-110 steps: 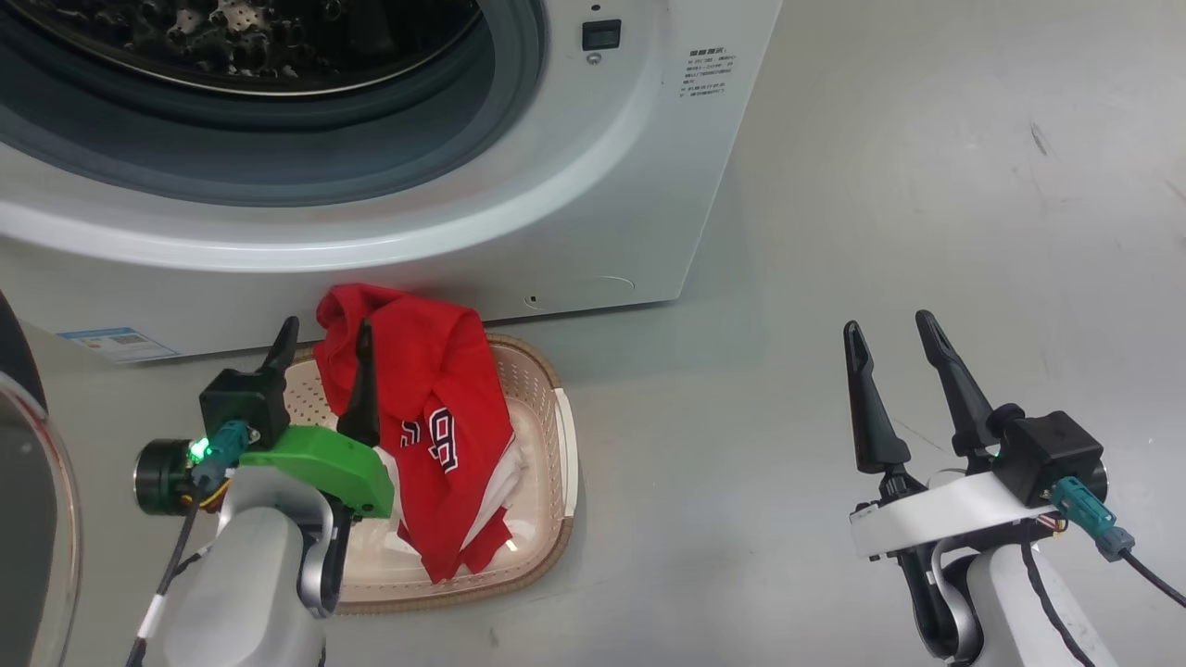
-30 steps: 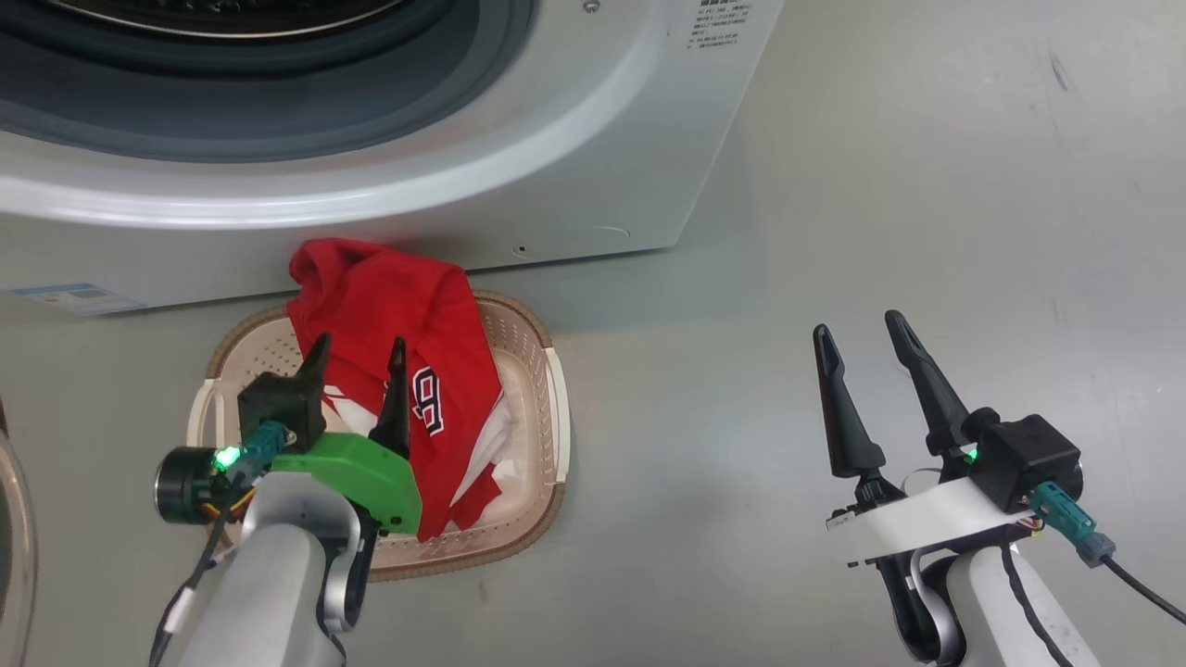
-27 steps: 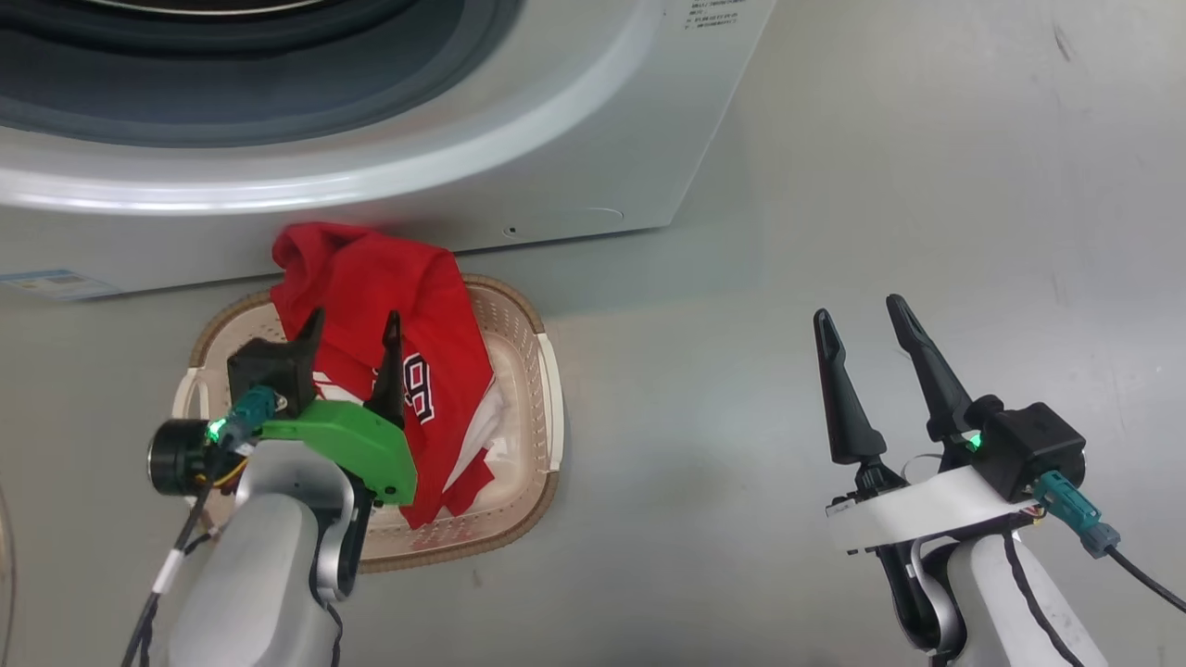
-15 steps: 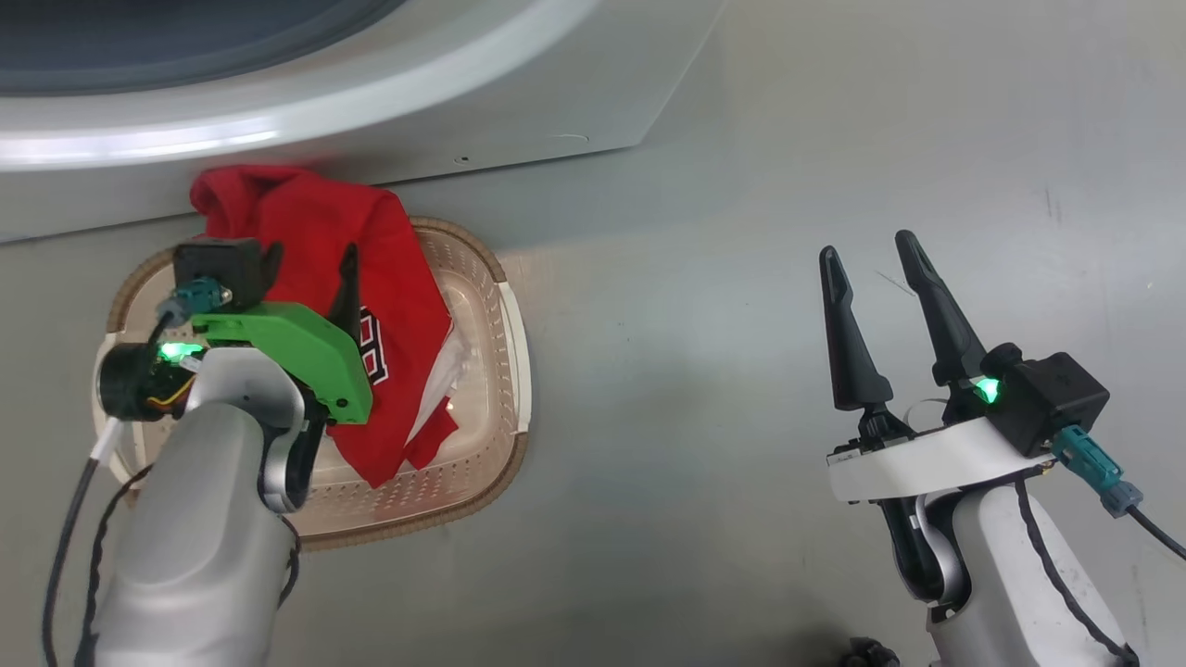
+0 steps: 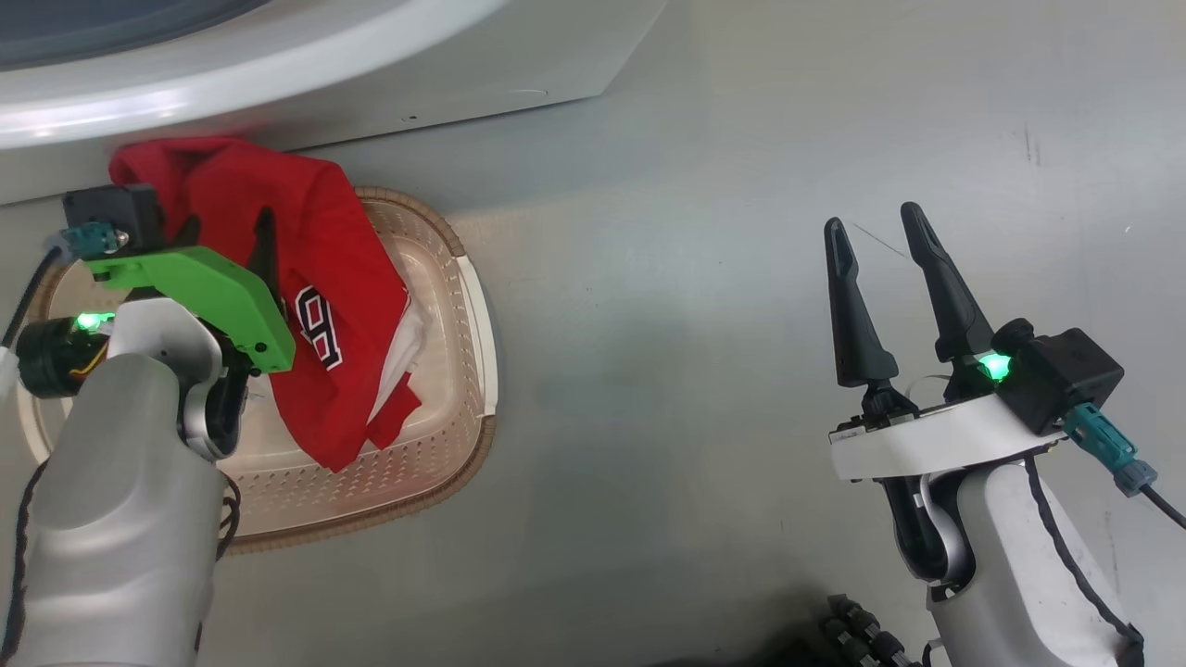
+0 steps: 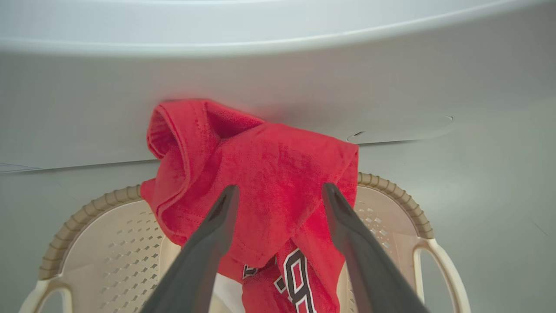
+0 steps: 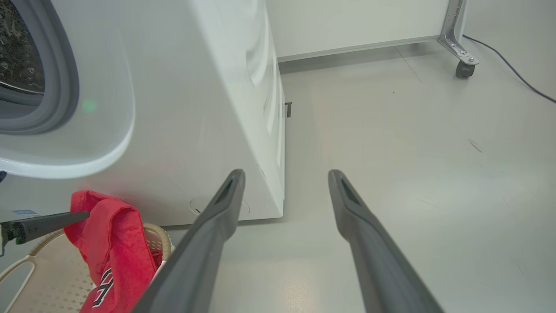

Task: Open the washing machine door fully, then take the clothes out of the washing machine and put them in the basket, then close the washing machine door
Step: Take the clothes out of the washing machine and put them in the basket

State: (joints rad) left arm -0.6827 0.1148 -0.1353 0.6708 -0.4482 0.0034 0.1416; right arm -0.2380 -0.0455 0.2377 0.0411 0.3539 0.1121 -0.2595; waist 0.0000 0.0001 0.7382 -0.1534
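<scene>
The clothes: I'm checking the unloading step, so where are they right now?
Head view, left side: the clothes lie draped over the far rim of the basket, up against the washing machine, with the open left gripper over them.

The red clothes (image 5: 324, 241), white-lettered, drape over the far rim of the cream basket (image 5: 435, 463), beside the white washing machine (image 5: 371, 56).

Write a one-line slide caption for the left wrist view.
Open left pincer pointing at a red jersey draped over the rim of the cream basket, close to the white washing machine.
</scene>
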